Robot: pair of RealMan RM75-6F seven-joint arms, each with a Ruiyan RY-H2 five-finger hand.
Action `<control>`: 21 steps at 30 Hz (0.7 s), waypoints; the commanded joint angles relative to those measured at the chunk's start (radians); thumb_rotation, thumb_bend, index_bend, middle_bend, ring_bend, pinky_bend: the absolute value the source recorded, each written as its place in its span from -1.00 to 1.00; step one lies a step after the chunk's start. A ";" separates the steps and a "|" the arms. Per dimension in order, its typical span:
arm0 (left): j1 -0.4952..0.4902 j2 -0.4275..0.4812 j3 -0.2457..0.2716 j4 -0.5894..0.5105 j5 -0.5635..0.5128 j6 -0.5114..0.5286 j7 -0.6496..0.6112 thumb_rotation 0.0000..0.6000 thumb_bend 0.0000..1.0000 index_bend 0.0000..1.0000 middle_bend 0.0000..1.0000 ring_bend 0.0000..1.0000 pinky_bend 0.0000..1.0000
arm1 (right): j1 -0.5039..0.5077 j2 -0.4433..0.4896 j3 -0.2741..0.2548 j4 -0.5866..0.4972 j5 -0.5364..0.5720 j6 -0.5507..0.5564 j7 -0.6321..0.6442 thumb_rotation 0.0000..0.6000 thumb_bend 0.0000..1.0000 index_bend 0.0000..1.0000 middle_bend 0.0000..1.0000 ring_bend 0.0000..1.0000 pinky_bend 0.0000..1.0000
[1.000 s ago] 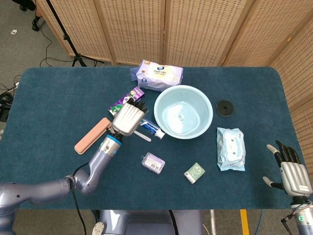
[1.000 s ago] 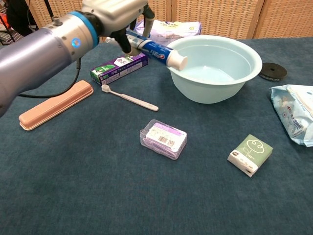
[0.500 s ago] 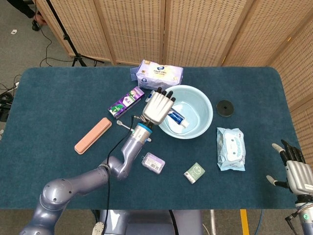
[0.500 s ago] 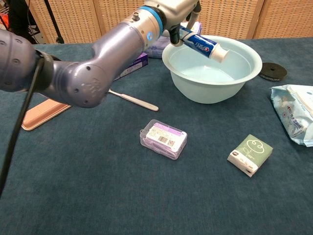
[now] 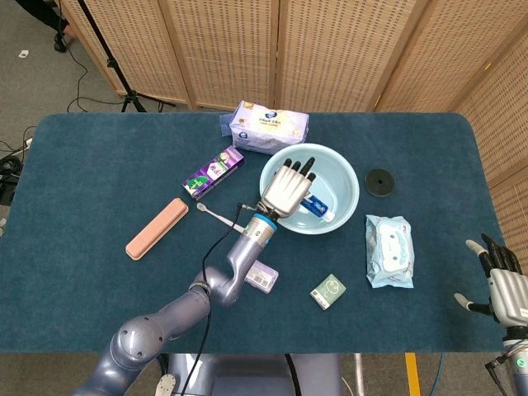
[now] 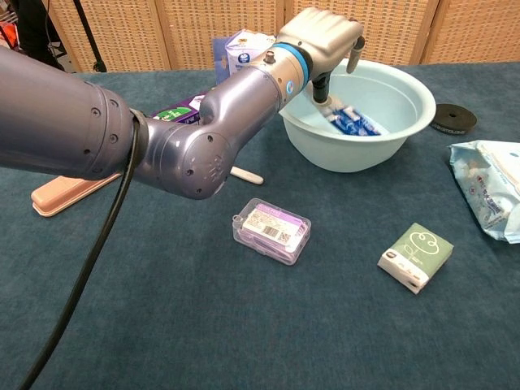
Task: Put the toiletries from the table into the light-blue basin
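Left hand (image 5: pixel 290 188): held over the light-blue basin (image 5: pixel 345 176), fingers loosened, nothing gripped.
Toothpaste tube (image 5: pixel 318 205): laid inside the basin, below the fingers.
Right hand (image 5: pixel 502 285): spread empty at the counter's (image 5: pixel 99 165) near right edge.
Toothbrush (image 5: pixel 216 216): left on the counter.

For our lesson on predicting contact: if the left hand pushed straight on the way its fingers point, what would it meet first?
Probably the far rim of the light-blue basin: the left hand points forward across it, though actual contact is unclear.
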 commanded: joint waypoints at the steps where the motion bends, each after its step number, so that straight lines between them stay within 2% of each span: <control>1: -0.001 0.010 -0.002 -0.012 -0.016 -0.026 -0.004 1.00 -0.59 -0.64 -1.00 -0.99 -0.88 | 0.000 -0.001 0.000 0.000 -0.002 0.001 -0.001 1.00 -0.61 -0.75 -1.00 -1.00 -1.00; 3: 0.005 0.019 0.000 -0.025 -0.023 -0.031 0.005 1.00 -0.63 -0.72 -1.00 -1.00 -0.95 | -0.001 -0.001 -0.001 -0.001 -0.003 0.001 -0.003 1.00 -0.61 -0.75 -1.00 -1.00 -1.00; 7: 0.021 0.039 -0.005 -0.070 -0.040 -0.035 0.012 1.00 -0.66 -0.72 -1.00 -1.00 -0.99 | -0.001 -0.001 -0.001 -0.003 -0.005 0.003 -0.006 1.00 -0.61 -0.75 -1.00 -1.00 -1.00; 12: 0.072 0.118 -0.019 -0.232 -0.099 -0.074 0.047 1.00 -0.66 -0.72 -1.00 -1.00 -0.99 | 0.000 -0.002 -0.004 -0.003 -0.008 -0.002 -0.009 1.00 -0.61 -0.75 -1.00 -1.00 -1.00; 16: 0.129 0.241 -0.045 -0.461 -0.248 -0.141 0.169 1.00 -0.65 -0.72 -1.00 -1.00 -0.99 | 0.002 0.000 -0.007 -0.010 -0.010 -0.008 -0.018 1.00 -0.60 -0.75 -1.00 -1.00 -1.00; 18: 0.168 0.333 -0.031 -0.632 -0.349 -0.141 0.260 1.00 -0.64 -0.72 -1.00 -1.00 -0.99 | 0.001 0.000 -0.008 -0.013 -0.014 -0.004 -0.022 1.00 -0.60 -0.75 -1.00 -1.00 -1.00; 21: 0.200 0.442 0.006 -0.830 -0.465 -0.111 0.356 1.00 -0.63 -0.72 -1.00 -1.00 -0.99 | 0.001 0.000 -0.009 -0.017 -0.019 0.001 -0.029 1.00 -0.60 -0.75 -1.00 -1.00 -1.00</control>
